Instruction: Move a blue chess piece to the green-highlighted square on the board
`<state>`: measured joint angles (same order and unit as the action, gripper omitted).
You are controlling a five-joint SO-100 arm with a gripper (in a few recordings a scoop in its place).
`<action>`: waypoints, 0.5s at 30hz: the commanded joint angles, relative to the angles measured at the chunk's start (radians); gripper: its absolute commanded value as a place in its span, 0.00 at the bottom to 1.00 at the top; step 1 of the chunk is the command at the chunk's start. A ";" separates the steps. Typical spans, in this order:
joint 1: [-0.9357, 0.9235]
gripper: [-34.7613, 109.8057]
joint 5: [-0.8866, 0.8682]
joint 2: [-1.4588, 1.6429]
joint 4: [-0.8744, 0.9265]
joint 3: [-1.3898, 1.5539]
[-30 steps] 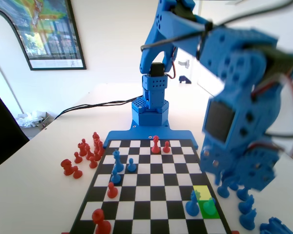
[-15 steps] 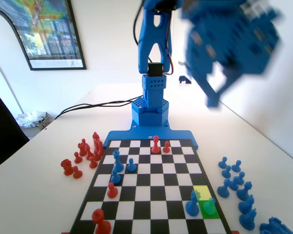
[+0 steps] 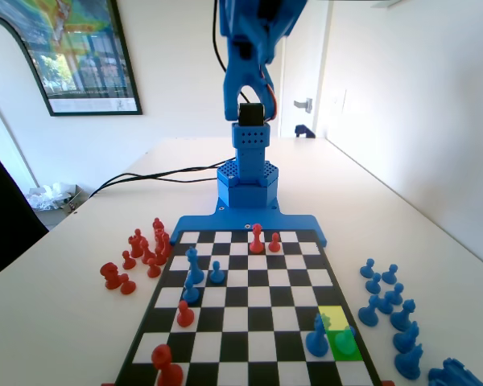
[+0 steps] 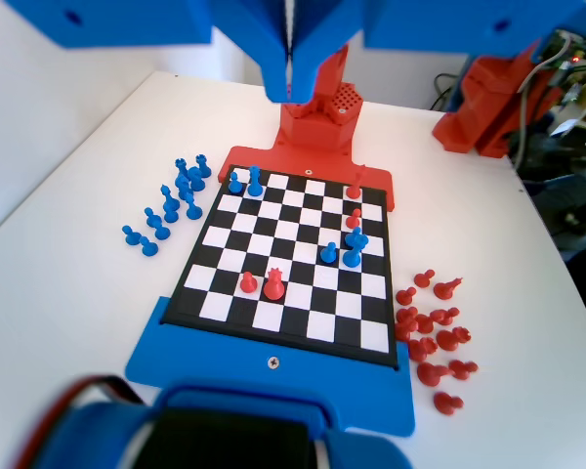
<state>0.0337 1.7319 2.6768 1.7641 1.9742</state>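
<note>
The tool (image 4: 289,83) hung high above the board (image 4: 291,259), jaws pressed together and empty — the blue chess piece (image 3: 345,341) stood on the green-highlighted square (image 3: 344,347), beside a taller blue piece (image 3: 317,338).

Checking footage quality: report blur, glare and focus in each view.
Fixed view: bright daylight, board sharp, nearest pieces at the bottom edge slightly soft, green-highlighted square clear. Wrist view: board crisp, gripper close and soft-edged, blurred dark-and-blue arm part along the bottom.
</note>
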 commanded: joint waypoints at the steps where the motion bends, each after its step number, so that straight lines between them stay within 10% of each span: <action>1: 0.005 0.25 0.025 0.103 -0.029 0.074; 15: -0.011 0.25 0.008 0.238 -0.156 0.201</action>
<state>0.0215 1.7319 2.8854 1.6245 2.1737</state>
